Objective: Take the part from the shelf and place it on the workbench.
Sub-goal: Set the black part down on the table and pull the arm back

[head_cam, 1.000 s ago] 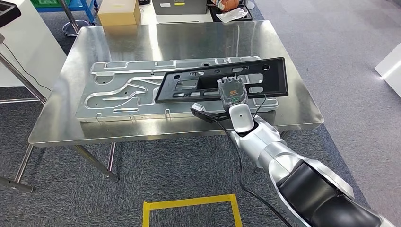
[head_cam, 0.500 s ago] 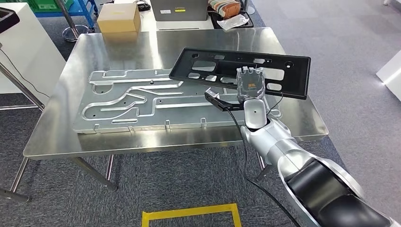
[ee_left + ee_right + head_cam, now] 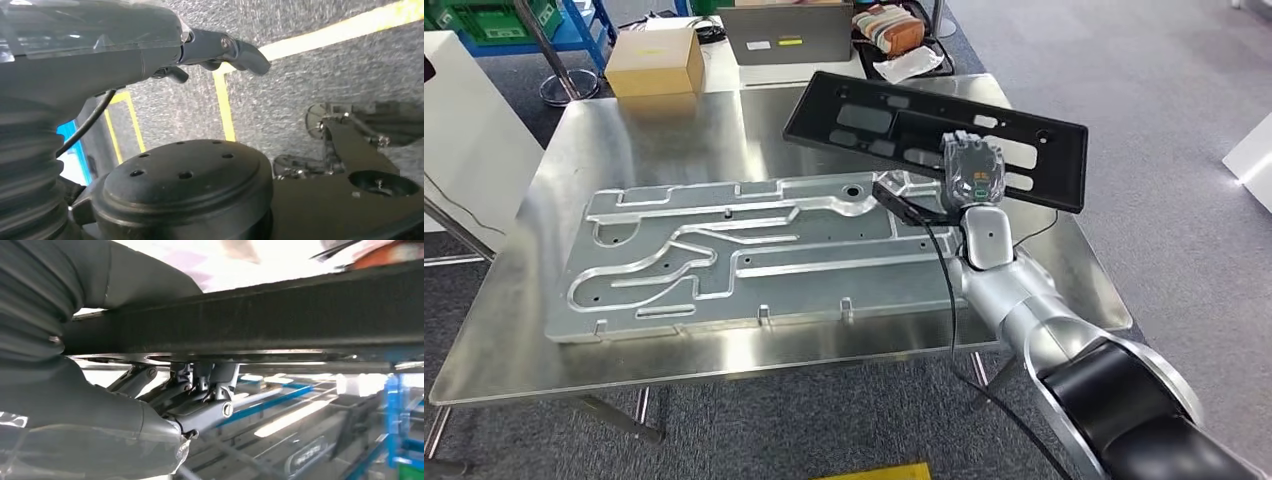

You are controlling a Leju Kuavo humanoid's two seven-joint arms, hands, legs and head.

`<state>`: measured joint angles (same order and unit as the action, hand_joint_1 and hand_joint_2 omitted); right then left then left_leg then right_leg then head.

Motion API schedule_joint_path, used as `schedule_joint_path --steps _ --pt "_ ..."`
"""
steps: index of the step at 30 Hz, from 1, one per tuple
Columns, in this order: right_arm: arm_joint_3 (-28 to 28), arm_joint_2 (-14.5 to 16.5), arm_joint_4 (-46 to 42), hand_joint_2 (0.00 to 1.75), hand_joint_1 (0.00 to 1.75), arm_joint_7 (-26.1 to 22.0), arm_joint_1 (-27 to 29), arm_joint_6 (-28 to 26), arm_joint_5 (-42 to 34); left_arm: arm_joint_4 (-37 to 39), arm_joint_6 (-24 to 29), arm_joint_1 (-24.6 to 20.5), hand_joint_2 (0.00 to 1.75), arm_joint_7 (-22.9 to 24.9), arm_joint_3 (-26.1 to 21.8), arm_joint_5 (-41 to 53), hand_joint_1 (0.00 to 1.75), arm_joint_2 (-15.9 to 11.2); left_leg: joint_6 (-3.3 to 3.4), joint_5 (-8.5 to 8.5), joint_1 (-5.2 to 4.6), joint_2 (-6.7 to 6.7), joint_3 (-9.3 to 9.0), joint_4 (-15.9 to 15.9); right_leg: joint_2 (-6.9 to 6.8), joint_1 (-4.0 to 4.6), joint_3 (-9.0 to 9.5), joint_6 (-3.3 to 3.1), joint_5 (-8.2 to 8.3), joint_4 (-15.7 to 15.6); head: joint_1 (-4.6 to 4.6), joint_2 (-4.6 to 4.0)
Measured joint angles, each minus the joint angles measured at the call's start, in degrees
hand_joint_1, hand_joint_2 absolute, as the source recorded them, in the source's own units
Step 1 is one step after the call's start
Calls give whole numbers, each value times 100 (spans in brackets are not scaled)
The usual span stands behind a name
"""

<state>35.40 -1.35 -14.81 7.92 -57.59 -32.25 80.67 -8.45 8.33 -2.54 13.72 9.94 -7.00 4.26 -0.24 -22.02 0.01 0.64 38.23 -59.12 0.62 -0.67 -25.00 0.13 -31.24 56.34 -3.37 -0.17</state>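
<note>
The part is a long black plastic frame (image 3: 894, 125) with several cut-outs. My right hand (image 3: 972, 172) grips it near its middle from the near side and holds it tilted in the air over the far right of the steel workbench (image 3: 674, 120). In the right wrist view the frame's dark edge (image 3: 280, 320) runs across above my right hand (image 3: 150, 405), whose fingers clamp it from below. My left hand (image 3: 150, 45) hangs over the carpet, its fingers loosely extended and holding nothing.
A large milled aluminium plate (image 3: 724, 250) lies on the workbench. Behind the bench are a cardboard box (image 3: 654, 60), a grey case (image 3: 786, 30) and a bag (image 3: 894, 20). A white cabinet (image 3: 474, 130) stands at the left. Yellow floor tape (image 3: 225, 105) lies below.
The view has shifted closer to the bench. My right hand has raised the black frame a little and turned it.
</note>
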Motion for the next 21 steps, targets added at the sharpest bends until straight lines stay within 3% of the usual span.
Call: schedule_joint_path --steps 1,3,5,8,9,10,11,12,13,14,15,16,18,21 --pt "-86 25 -36 175 175 -175 70 -22 -59 1 -6 -1 175 -3 -13 -2 0 2 57 74 -17 2 8 38 4 -1 -5 36 -50 33 1 0" --pt "-267 50 -185 175 175 -436 164 -26 -135 -5 -11 -23 175 -3 -28 -1 0 14 153 19 -41 26 -13 2 -4 -20 -26 103 -131 68 3 0" --pt "-425 65 -377 175 175 -547 168 -26 -164 -13 -11 -47 175 1 -32 4 0 28 214 -36 -30 33 -62 32 -32 -39 -159 153 -259 332 4 0" --pt "-592 78 -527 175 175 -576 198 -27 -170 -16 -11 -29 175 2 -33 5 0 43 267 -133 -19 47 -188 75 -53 -47 -858 222 -620 1460 5 0" --pt "-624 79 -540 175 175 -585 255 -28 -170 -16 -11 -14 175 2 -34 4 0 48 271 -174 -21 61 -243 82 -54 -46 -1097 226 -637 1756 5 0" --pt "-651 81 -562 175 175 -620 329 -28 -165 -16 -11 -3 175 2 -34 4 0 51 273 -217 -25 78 -302 86 -55 -36 -1258 207 -519 1852 5 0" --pt "-686 86 -614 175 175 -694 402 -28 -152 -16 -9 5 175 2 -34 5 0 56 272 -258 -36 95 -359 88 -54 -17 -1332 164 -274 1730 5 0" --pt "-743 92 -700 175 175 -818 457 -28 -131 -16 -5 11 175 2 -34 5 0 62 270 -293 -52 106 -408 90 -53 18 -1327 91 66 1413 5 0" --pt "-828 107 -817 175 175 -1001 490 -28 -98 -16 0 16 175 2 -34 4 0 76 268 -324 -59 108 -445 97 -52 68 -1278 -15 388 1036 5 0" --pt "-924 132 -929 175 175 -1210 507 -28 -62 -15 16 19 175 -3 -35 4 0 93 260 -345 -76 103 -468 103 -54 111 -1222 -112 634 719 2 0" --pt "-1022 177 -1014 175 175 -1430 513 -28 -19 -14 42 23 175 -19 -37 4 0 105 246 -359 -68 95 -486 117 -56 154 -1173 -186 780 502 1 0" --pt "-1111 248 -1066 175 175 -1653 517 -28 25 -13 83 24 175 -50 -39 3 0 114 232 -371 -61 84 -499 124 -57 177 -1137 -218 828 404 -1 0" --pt "-1239 457 -1091 175 175 -2063 524 -28 86 -12 220 18 175 -175 -43 -21 0 115 209 -392 -46 61 -513 126 -53 184 -1093 -167 809 329 -3 0" --pt "-1353 870 -1080 175 175 -2614 542 -28 90 -15 470 -4 175 -573 -85 -161 0 138 198 -421 -77 17 -490 104 -28 147 -1043 -105 648 224 -4 0"
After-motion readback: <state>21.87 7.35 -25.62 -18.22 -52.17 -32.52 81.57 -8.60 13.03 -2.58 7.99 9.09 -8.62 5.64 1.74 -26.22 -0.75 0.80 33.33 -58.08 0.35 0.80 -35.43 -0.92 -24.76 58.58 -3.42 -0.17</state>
